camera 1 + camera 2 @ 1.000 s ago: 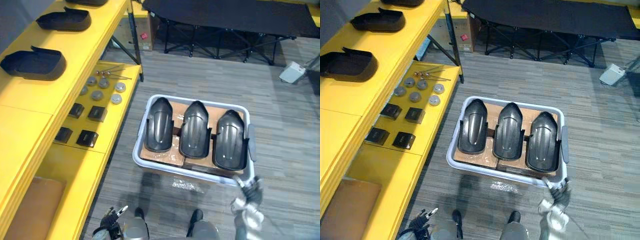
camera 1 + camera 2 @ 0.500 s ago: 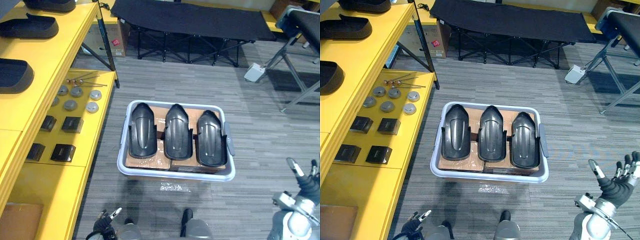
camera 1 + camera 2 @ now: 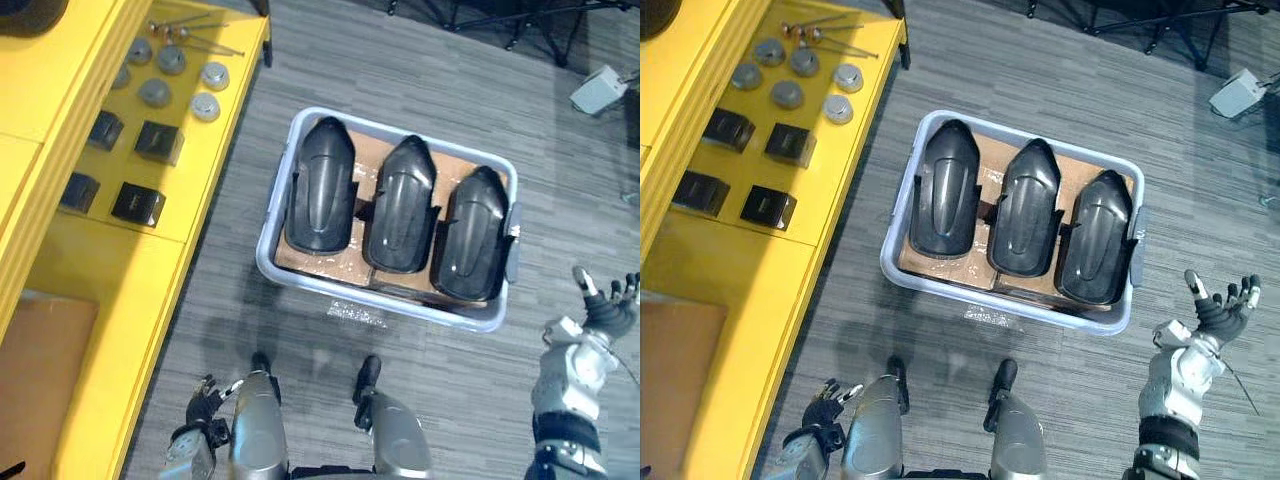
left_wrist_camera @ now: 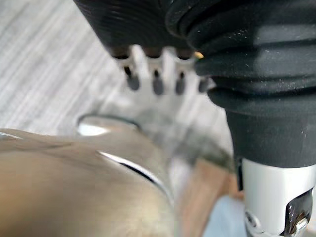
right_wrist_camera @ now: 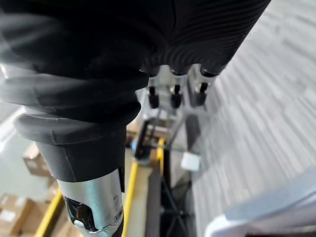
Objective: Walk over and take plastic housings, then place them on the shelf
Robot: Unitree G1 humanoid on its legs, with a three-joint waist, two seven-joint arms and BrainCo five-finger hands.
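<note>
1. Left eye view:
   - Three plastic housings [image 3: 400, 205] lie side by side, domed backs up, on cardboard [image 3: 368, 152] in a pale bin [image 3: 272, 272] on the floor.
   - The bin sits ahead of both hands and between them. The yellow shelf [image 3: 110, 290] runs along the outer side of the left hand.
   - Each housing's long axis runs from the bin's near rim to its far rim. The narrow rounded nose points away from the hands and the broad end points toward them.

2. Right eye view:
   - The right hand [image 3: 1218, 308] hovers just outside the bin's near right corner, fingers spread wide and holding nothing.
   - The left hand [image 3: 823, 400] hangs well short of the bin on its shelf side, loosely relaxed and empty.
   - The step looks like the approach and first reach.
   - The housing at the right end lies nearest the right hand.
   - It would be best to square up to the bin and bring one hand down each long flank of a single housing.
   - Gripping across its width near the middle should stop the nose dipping. Lifting straight up should clear the close-packed neighbours.

3. Left wrist view: the fingers [image 4: 157, 81] hang nearly straight with nothing between them.

4. Right wrist view: the fingers [image 5: 175, 91] reach out over bare floor, clasping nothing.
</note>
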